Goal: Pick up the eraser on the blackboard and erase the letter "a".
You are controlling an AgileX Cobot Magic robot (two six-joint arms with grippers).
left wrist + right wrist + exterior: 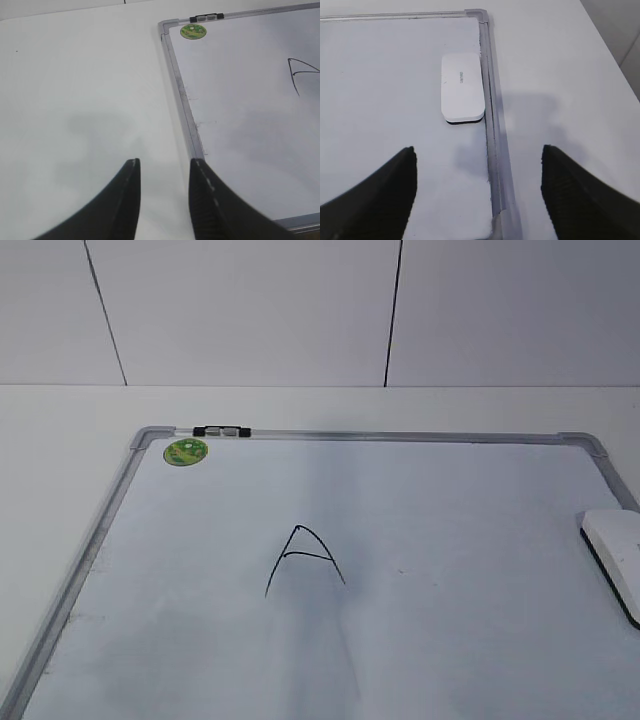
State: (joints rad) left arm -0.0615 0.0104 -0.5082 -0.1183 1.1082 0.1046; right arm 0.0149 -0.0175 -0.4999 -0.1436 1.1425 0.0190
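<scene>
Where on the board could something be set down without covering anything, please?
Bare patches on the board: between the letter and the eraser, and between the green sticker and the letter. The right edge is crowded by the eraser.

White table [60, 430], pale panelled wall [250, 310], dark seams

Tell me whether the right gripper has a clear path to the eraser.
Probably yes. The right gripper is open, and the eraser lies flat ahead of it on the whiteboard, against the frame, with nothing in between.
</scene>
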